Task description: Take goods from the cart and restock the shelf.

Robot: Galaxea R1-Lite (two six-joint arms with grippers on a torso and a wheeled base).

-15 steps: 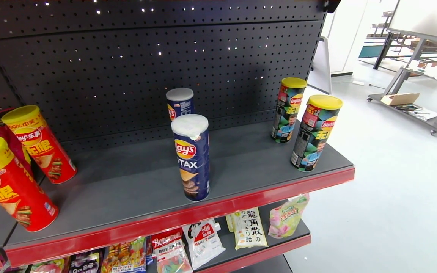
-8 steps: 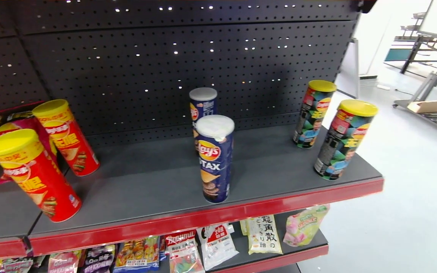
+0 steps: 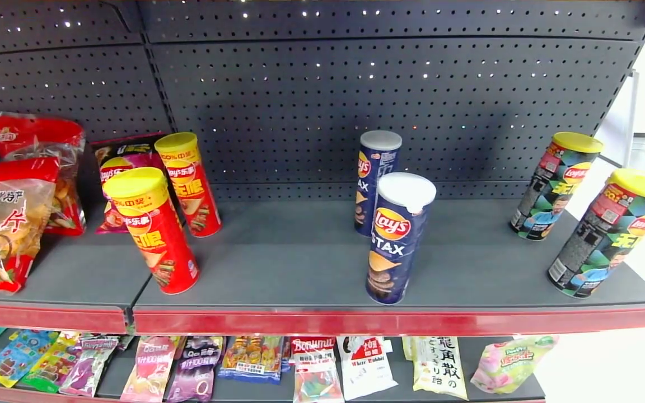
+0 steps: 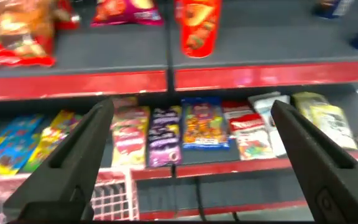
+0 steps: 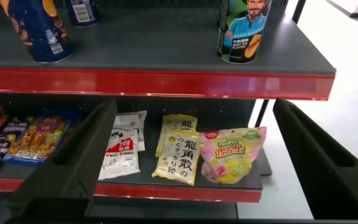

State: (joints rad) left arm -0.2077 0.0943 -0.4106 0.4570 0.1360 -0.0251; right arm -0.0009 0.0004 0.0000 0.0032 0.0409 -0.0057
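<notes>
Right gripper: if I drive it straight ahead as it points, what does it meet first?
Probably the yellow-and-white packet on the lower shelf, just below the red shelf edge; the right gripper is open. Depth is unclear.

Head view: above and before the dark grey metal shelf with red front strip (image 3: 322, 322), looking down.
Left wrist view: low, close, facing that shelf's left part.
Right wrist view: low, close, facing its right end.
Shared: the red strip, in all three.
</notes>
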